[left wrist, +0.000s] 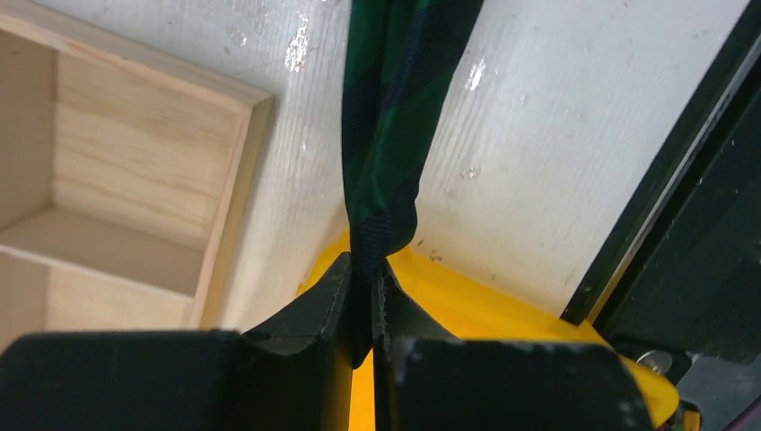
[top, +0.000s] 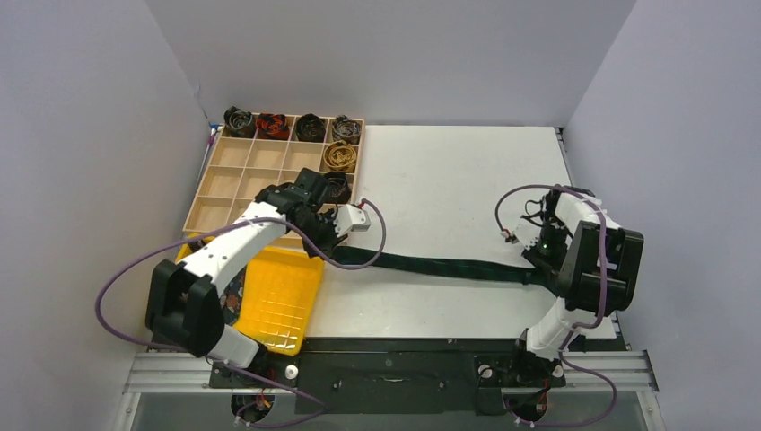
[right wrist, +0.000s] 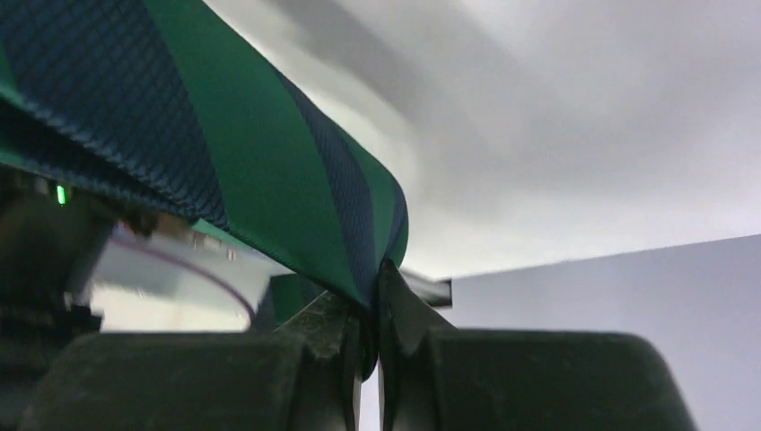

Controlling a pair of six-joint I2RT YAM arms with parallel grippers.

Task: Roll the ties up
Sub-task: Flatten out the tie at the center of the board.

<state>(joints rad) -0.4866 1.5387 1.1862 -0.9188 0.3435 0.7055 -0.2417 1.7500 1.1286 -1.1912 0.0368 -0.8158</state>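
Note:
A dark green-navy striped tie lies stretched in a long band across the near part of the white table. My left gripper is shut on its left end, beside the yellow bin. In the left wrist view the tie runs up from the pinched jaws of the left gripper. My right gripper is shut on the tie's right end; the right wrist view shows the tie's green and navy stripes clamped at the right gripper. Rolled ties sit in the wooden tray.
The wooden compartment tray stands at the back left, with coils along its back row, a gold coil and a dark one below it. A yellow bin lies at the near left; printed fabric shows inside it. Grey walls enclose the table.

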